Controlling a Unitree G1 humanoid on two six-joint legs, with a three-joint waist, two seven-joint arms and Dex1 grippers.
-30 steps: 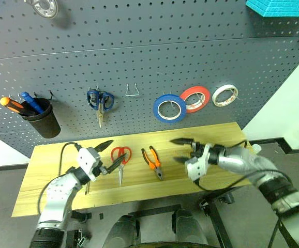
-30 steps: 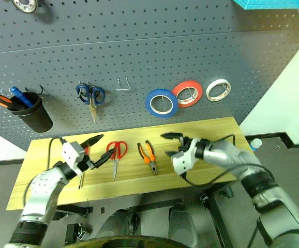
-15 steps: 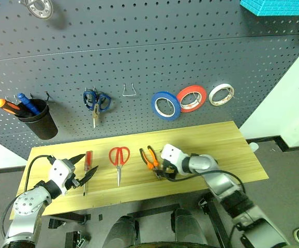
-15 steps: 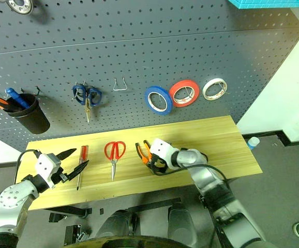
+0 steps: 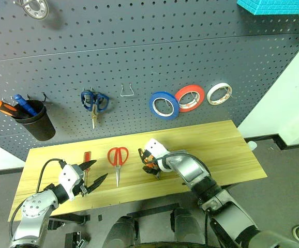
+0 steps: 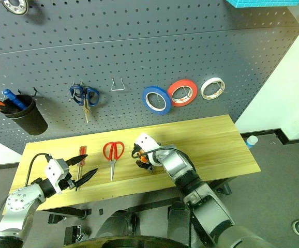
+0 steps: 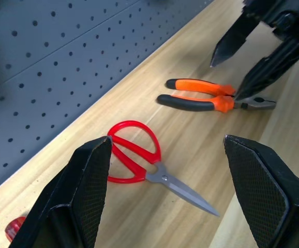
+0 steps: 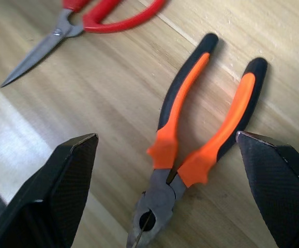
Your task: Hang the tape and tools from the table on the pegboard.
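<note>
Hovering over the pliers [image 8: 201, 129] at centre frame — right gripper [image 5: 150, 161], jaws spread wide to either side of them, nothing pinched.

Left gripper [image 5: 93, 173] sits lower left, jaws spread and empty — red scissors [image 5: 117, 157] and screwdriver [image 5: 86, 161] lie on the table [image 5: 227, 150]; blue tape [image 5: 164, 105] hangs on the pegboard [image 5: 139, 57].
</note>
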